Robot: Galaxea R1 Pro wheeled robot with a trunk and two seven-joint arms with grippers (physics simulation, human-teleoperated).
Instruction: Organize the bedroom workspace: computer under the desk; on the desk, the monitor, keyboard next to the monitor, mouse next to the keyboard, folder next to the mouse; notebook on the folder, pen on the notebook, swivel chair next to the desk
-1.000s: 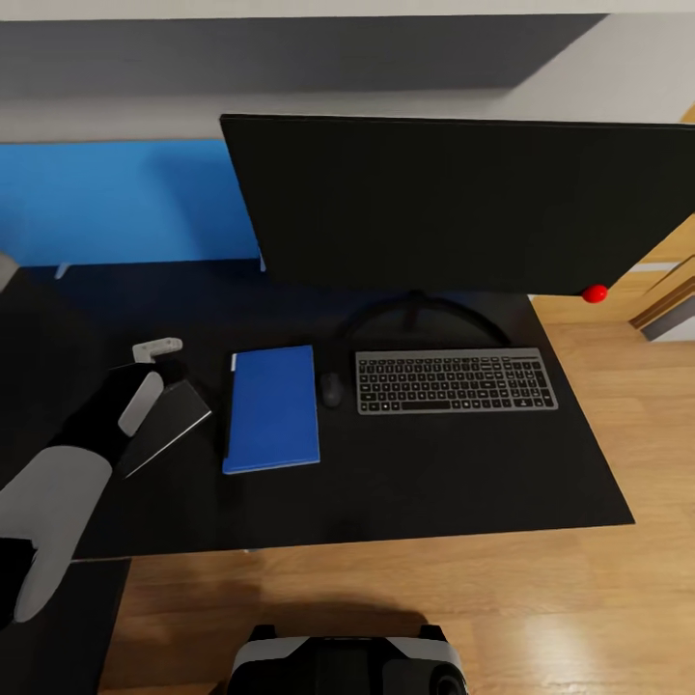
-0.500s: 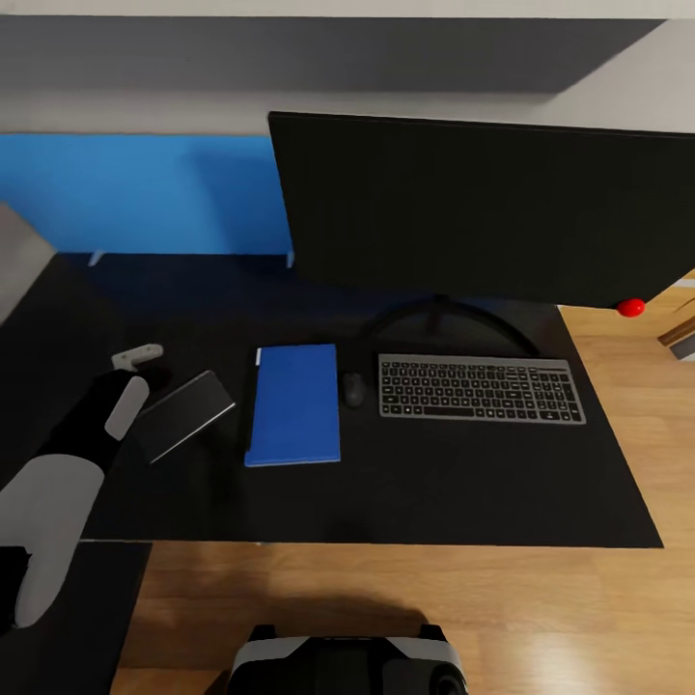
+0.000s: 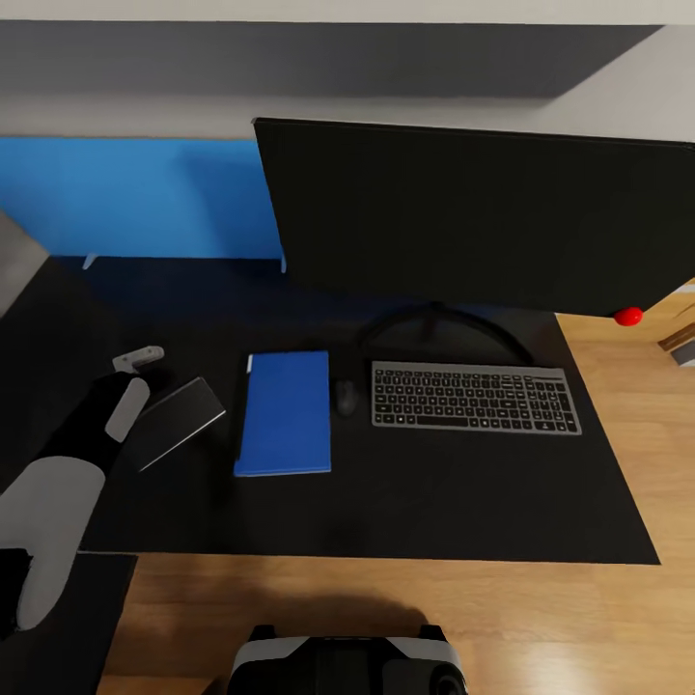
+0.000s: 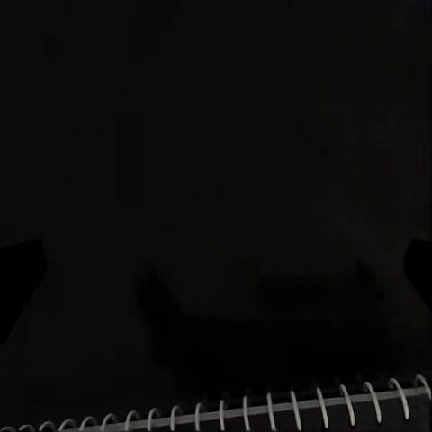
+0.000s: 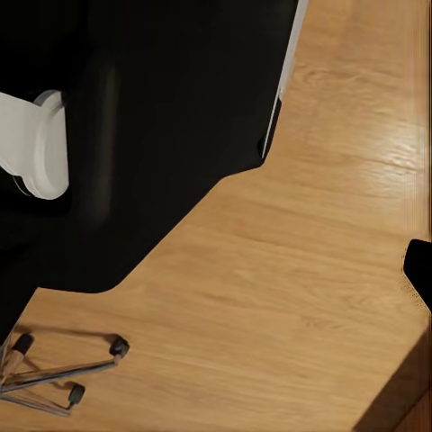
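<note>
On the black desk [image 3: 434, 512] stands the big dark monitor [image 3: 473, 212], with the grey keyboard [image 3: 475, 398] in front of it. The small black mouse [image 3: 346, 397] lies between the keyboard and the blue folder [image 3: 285, 413]. Left of the folder lies the black spiral notebook [image 3: 179, 420], turned at an angle, pale page edge showing. My left gripper [image 3: 143, 384] is at its near-left end; in the left wrist view the fingers [image 4: 20, 283] stand wide apart and the spiral binding [image 4: 270, 409] runs between them. One fingertip [image 5: 418, 270] of my right gripper hangs over the wood floor.
A short pale grey piece [image 3: 138, 359] lies just past my left wrist; I cannot tell if it is the pen. A blue divider panel is behind the desk. A castor base [image 5: 63, 378] like a swivel chair's stands on the floor. A red ball [image 3: 627, 316] sits at the monitor's right corner.
The camera has swung, shifting the whole picture. The notebook stayed lying flat, and my left gripper drew back a little from it.
</note>
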